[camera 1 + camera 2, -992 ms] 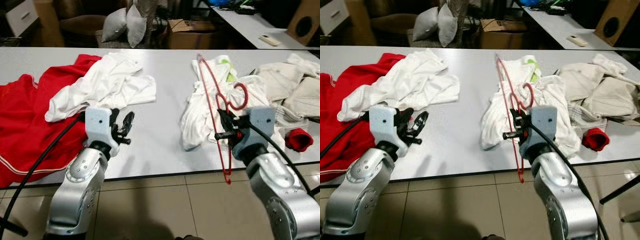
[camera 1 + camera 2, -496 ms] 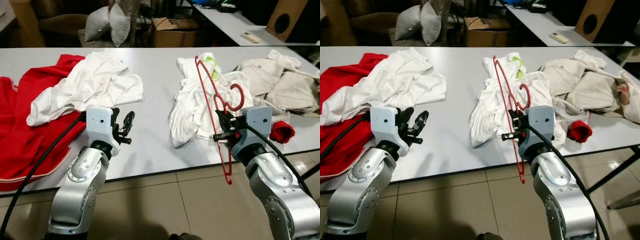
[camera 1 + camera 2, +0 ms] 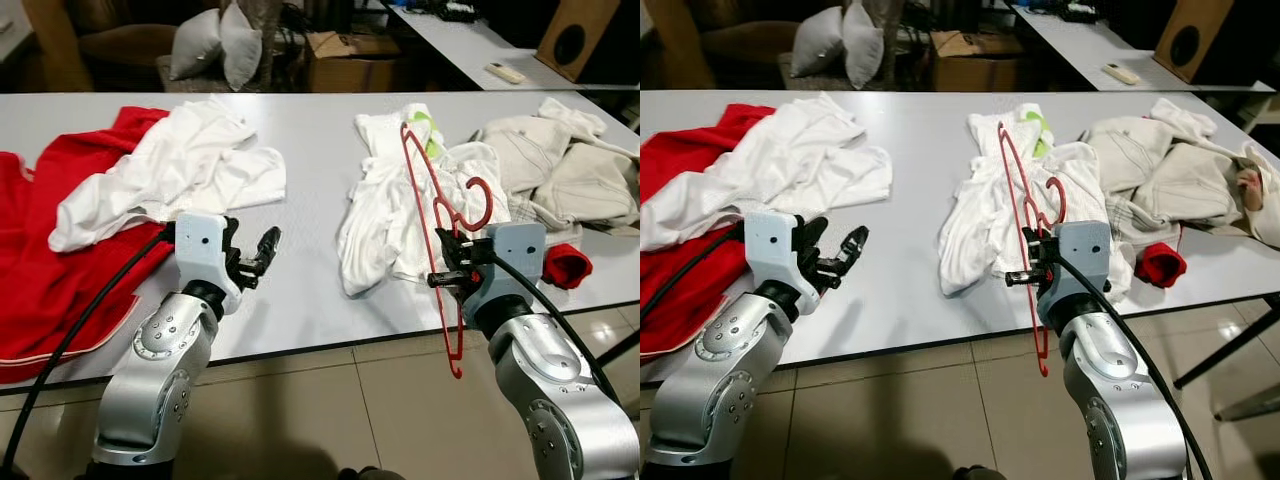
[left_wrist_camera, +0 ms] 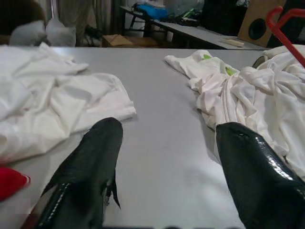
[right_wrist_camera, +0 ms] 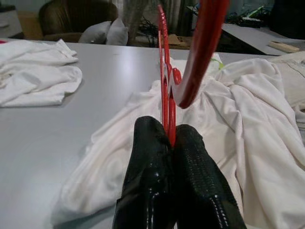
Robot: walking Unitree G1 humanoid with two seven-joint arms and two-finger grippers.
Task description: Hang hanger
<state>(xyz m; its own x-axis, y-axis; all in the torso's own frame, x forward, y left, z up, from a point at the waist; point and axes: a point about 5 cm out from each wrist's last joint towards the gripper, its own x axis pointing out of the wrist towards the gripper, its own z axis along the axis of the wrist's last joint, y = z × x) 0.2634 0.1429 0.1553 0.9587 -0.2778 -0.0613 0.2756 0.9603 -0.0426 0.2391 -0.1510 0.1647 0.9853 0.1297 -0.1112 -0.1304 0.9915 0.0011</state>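
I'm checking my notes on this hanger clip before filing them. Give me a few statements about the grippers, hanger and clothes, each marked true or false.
1. The right gripper is shut on the red hanger. True.
2. The left gripper holds a white shirt. False: its fingers are open and hold nothing, above the bare table.
3. The hanger lies flat on the table. False: it is held up on edge, its lower end hanging past the table's near edge.
4. A white garment lies on the table behind the hanger. True.
5. The red garment lies on the robot's right. False: it lies on its left, partly under a white shirt.
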